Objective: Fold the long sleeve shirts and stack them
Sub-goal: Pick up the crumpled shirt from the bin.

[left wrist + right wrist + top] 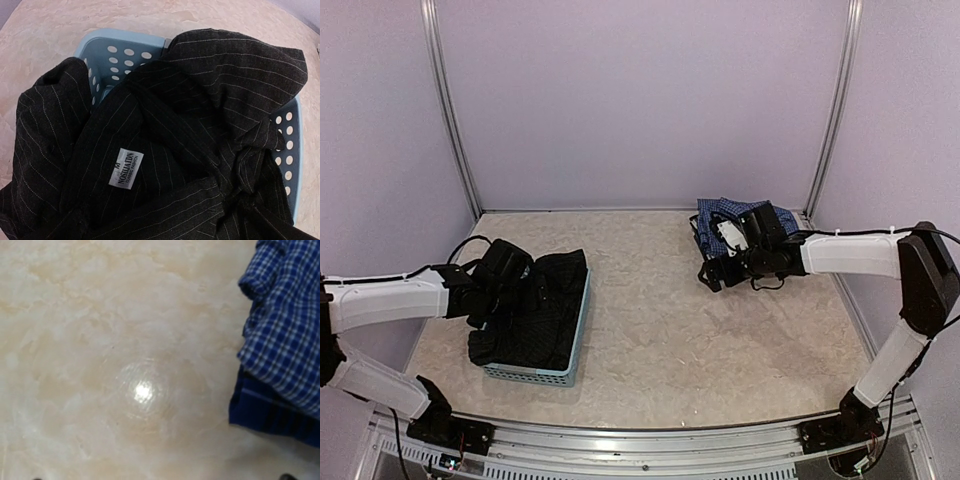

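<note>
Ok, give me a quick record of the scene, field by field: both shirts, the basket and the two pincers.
black pinstriped shirt: crumpled in the light blue basket, white label showing
basket position: near left of the table
blue checked shirt: folded at the table's far right
left pincer: over the black pinstriped shirt, opening not visible
right pincer: open, empty, beside the blue checked shirt
folding: under way

Left arm [390, 300] and right arm [850, 255] look the same: white shell segments, black joints and black wrist ends (pretty chunky), thin black cable [460, 247] running along each, black bases [440, 425].
</note>
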Robot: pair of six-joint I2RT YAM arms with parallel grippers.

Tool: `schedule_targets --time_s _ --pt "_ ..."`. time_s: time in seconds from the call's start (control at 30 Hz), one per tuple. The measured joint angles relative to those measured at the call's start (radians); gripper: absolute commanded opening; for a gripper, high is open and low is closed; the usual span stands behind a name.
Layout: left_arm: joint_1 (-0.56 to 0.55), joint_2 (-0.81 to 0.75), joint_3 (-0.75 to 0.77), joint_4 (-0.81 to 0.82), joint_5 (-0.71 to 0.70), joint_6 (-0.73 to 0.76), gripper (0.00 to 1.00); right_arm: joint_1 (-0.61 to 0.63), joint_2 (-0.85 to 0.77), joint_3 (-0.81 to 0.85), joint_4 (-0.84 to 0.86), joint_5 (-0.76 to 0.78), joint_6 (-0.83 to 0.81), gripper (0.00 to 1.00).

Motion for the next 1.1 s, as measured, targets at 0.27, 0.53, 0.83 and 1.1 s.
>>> schedule_targets --time_s 0.27,0.53,0.83,1.1 --pt "-0.003 0.089 -0.002 -0.046 -0.082 -0.039 0.89 0.004 0.000 -0.024 0.017 -0.021 0.010 0.99" --pt "-0.019 0.188 -0.002 -0.021 -0.100 -0.018 0.60 0.011 0.000 -0.038 0.026 -0.022 0.012 0.99" --pt "-0.042 0.219 0.008 0.015 -0.074 0.015 0.18 0.011 0.000 -0.046 0.030 -0.022 0.014 0.99" --pt "-0.052 0.183 0.076 -0.015 -0.047 0.061 0.00 0.011 -0.001 -0.047 0.029 -0.022 0.015 0.99"
